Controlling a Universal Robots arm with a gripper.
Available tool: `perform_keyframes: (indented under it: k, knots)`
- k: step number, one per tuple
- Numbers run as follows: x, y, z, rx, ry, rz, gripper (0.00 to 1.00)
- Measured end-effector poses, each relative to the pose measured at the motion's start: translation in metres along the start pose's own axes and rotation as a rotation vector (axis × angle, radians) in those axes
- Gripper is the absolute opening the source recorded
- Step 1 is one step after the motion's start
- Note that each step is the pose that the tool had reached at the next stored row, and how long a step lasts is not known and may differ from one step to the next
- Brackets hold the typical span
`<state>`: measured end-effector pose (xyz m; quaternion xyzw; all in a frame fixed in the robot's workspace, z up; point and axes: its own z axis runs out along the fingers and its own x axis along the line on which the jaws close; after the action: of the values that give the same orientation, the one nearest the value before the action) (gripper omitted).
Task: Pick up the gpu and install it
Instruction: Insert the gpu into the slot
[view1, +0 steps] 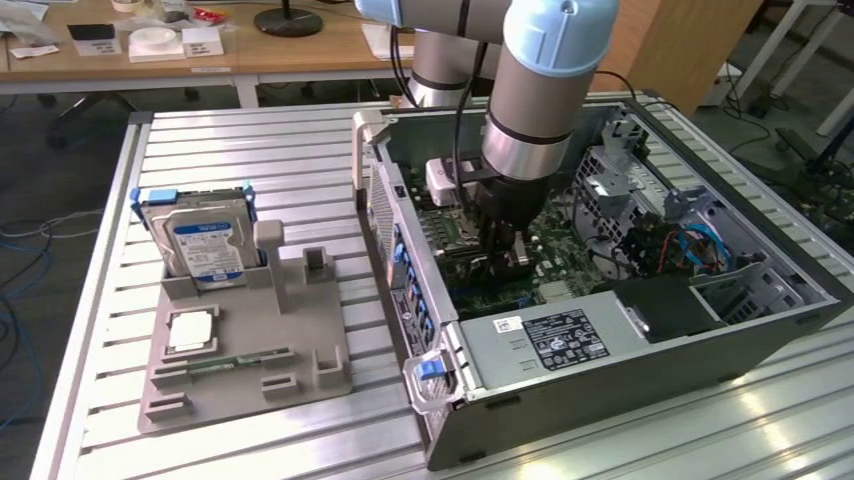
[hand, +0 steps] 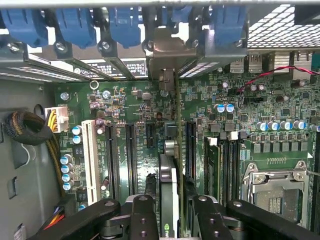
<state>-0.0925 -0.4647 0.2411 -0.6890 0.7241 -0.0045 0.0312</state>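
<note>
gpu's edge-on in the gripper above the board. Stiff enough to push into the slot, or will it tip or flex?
The gpu looks like a thin rigid card, so probably stiff along its length. Held edge-on by the gripper, it may rock sideways if pushed off-line. Its metal bracket sits at the case's rear slots; the motherboard parts look fragile, so push gently.

Open computer case (view1: 641, 370), hard drive (view1: 207, 245), gray holder (view1: 234, 385)
</note>
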Motion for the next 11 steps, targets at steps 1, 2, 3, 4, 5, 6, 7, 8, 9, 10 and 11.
perform_keyframes:
  k: [1,2,3,4,5,6,7,8,9,10,11]
  knots:
    - [0.0,0.0,0.0,0.0,0.0,0.0,0.33]
    - [0.0001,0.0,-0.0001,-0.0001,0.0004,0.0,0.33]
    - [0.0,0.0,-0.0001,-0.0001,0.0002,0.0,0.27]
    - [0.0,0.0,0.0,-0.0001,0.0001,0.0,0.27]
    - [0.0,0.0,-0.0001,0.0,0.0001,0.0,0.27]
    - [0.0,0.0,0.0,0.0,0.0001,0.0,0.27]
    - [0.0,0.0,0.0,0.0,0.0001,0.0,0.27]
    - [0.0,0.0,0.0,0.0,0.0001,0.0,0.27]
    - [0.0,0.0,0.0,0.0,0.0001,0.0,0.27]
    - [0.0,0.0,0.0,0.0,0.0,0.0,0.27]
    - [0.0,0.0,0.0,0.0,0.0001,0.0,0.27]
